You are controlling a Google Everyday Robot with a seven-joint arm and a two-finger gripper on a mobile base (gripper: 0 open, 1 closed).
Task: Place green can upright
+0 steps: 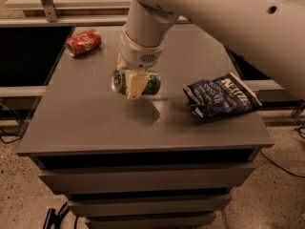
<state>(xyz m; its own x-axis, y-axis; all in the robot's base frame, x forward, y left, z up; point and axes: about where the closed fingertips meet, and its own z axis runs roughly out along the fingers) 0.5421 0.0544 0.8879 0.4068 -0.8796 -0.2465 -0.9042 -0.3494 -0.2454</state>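
Note:
The green can [151, 83] lies on its side in my gripper [134, 87], with its silver end facing left. It is held a little above the grey table [95, 123], near the table's middle. The gripper's pale fingers [135, 86] are shut across the can's body. The white arm comes down from the upper right and hides part of the can.
A red soda can [84, 42] lies on its side at the table's back left corner. A dark blue chip bag [220, 96] lies at the right side. The table's front edge runs below the gripper, with drawers under it.

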